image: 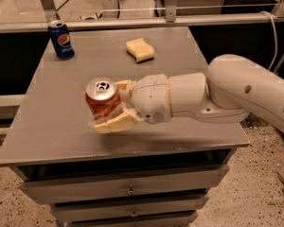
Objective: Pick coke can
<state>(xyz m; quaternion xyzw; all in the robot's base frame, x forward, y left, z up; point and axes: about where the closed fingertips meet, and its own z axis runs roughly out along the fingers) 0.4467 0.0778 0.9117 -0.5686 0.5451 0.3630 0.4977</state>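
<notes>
The coke can (102, 100) is red-orange with a silver top and pull tab. It is upright and held above the left middle of the grey table (47, 126). My gripper (105, 106) is shut on the can, with one cream finger (114, 124) below and in front of it and the other behind it. The white arm reaches in from the right. The can's lower part is hidden by the front finger.
A blue Pepsi can (61, 39) stands at the table's back left corner. A yellow sponge (140, 49) lies at the back middle. Drawers sit under the tabletop. A metal rail runs behind the table.
</notes>
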